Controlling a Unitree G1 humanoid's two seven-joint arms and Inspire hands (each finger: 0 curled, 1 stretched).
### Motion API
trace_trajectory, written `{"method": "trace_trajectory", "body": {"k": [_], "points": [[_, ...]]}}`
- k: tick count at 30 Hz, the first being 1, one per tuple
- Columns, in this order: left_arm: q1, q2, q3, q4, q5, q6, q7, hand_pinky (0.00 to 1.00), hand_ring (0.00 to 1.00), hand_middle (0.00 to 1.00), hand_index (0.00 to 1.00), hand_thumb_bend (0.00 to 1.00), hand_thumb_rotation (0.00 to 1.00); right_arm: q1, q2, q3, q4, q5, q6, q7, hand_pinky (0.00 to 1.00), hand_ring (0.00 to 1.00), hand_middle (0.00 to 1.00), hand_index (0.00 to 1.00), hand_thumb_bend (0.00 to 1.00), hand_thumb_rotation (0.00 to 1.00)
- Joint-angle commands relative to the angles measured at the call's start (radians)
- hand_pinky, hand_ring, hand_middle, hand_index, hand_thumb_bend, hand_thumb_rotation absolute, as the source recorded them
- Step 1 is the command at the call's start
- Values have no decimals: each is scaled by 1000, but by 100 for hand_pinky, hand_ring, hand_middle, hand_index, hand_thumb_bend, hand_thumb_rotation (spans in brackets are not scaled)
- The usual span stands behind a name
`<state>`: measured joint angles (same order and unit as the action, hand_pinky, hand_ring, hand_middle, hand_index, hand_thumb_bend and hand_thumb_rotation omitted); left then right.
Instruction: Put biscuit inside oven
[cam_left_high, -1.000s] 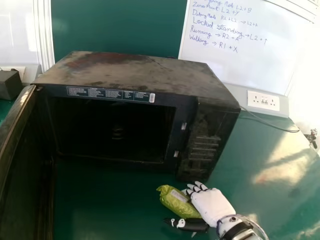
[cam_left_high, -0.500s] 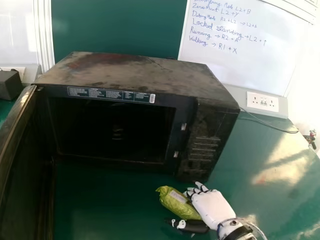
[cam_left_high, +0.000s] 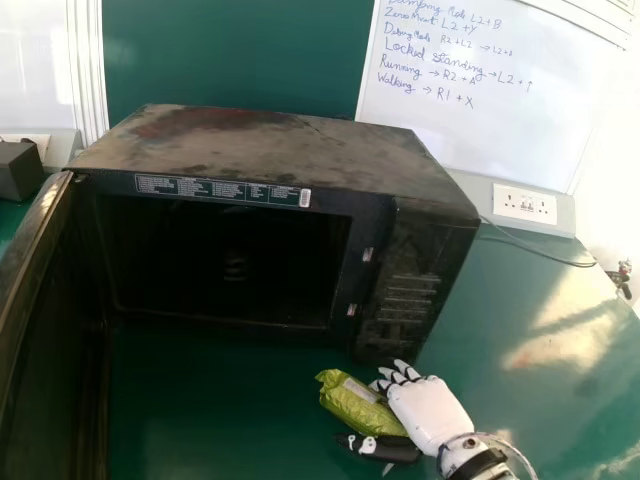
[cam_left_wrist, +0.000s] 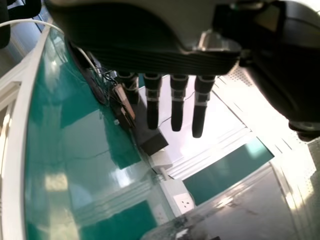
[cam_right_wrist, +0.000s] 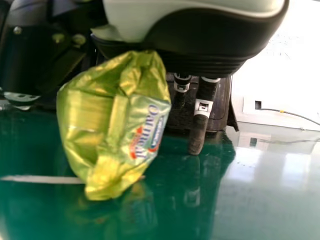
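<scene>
In the head view my right hand (cam_left_high: 430, 412) is in front of the oven's right end, its thumb and fingers open around the green biscuit packet (cam_left_high: 360, 404). The right wrist view has the packet (cam_right_wrist: 110, 125) against my right hand (cam_right_wrist: 200, 120), between thumb and fingers. The black oven (cam_left_high: 270, 150) faces me with its cavity exposed, and its door (cam_left_high: 45, 300) stands swung out at the left. The packet is outside, in front of the oven's lower right part. My left hand (cam_left_wrist: 177, 110) has straight fingers in the left wrist view, away from the packet.
The green table (cam_left_high: 540, 330) extends to the right of the oven. A dark box (cam_left_high: 20, 170) sits at the far left. Behind the oven's right side are a wall socket (cam_left_high: 525, 204) and a cable. A whiteboard (cam_left_high: 480, 120) stands at the back.
My right hand and the packet have shifted very slightly to the right in the head view. The oven and its door have kept their places.
</scene>
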<state>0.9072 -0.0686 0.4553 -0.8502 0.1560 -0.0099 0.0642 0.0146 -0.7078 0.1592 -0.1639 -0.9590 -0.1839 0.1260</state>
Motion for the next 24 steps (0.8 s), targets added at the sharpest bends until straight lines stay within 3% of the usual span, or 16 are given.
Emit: {"method": "trace_trajectory", "body": {"k": [1, 3, 7, 11, 15, 17, 24], "points": [[24, -45, -2, -11, 35, 20, 16, 73, 86, 89, 81, 72, 59, 19, -11, 20, 35, -27, 5, -2, 47, 81, 89, 70, 96, 1], [22, -50, -2, -16, 59, 27, 31, 72, 86, 89, 80, 71, 56, 22, -11, 24, 37, -40, 8, -17, 46, 66, 74, 63, 97, 0], [20, -60, 0, -40, 41, 75, 40, 73, 86, 88, 80, 69, 50, 25, -15, 30, 44, -53, 3, -54, 42, 46, 49, 49, 96, 0], [19, -65, -3, -57, 12, 97, 43, 73, 86, 88, 80, 68, 46, 26, -16, 35, 53, -53, 2, -71, 41, 37, 37, 39, 93, 0], [11, -78, -6, -63, -56, 94, 51, 74, 86, 88, 80, 69, 43, 23, -11, 41, 61, -49, 8, -69, 22, 21, 26, 31, 83, 0], [10, -77, -8, -64, -57, 92, 60, 74, 86, 88, 80, 68, 43, 21, -11, 45, 63, -47, 10, -65, 12, 14, 19, 27, 77, 0], [24, -79, -24, -87, -22, 110, 93, 73, 85, 88, 80, 68, 42, 19, -8, 58, 73, -50, 16, -78, 2, 5, 10, 14, 62, 0]]}}
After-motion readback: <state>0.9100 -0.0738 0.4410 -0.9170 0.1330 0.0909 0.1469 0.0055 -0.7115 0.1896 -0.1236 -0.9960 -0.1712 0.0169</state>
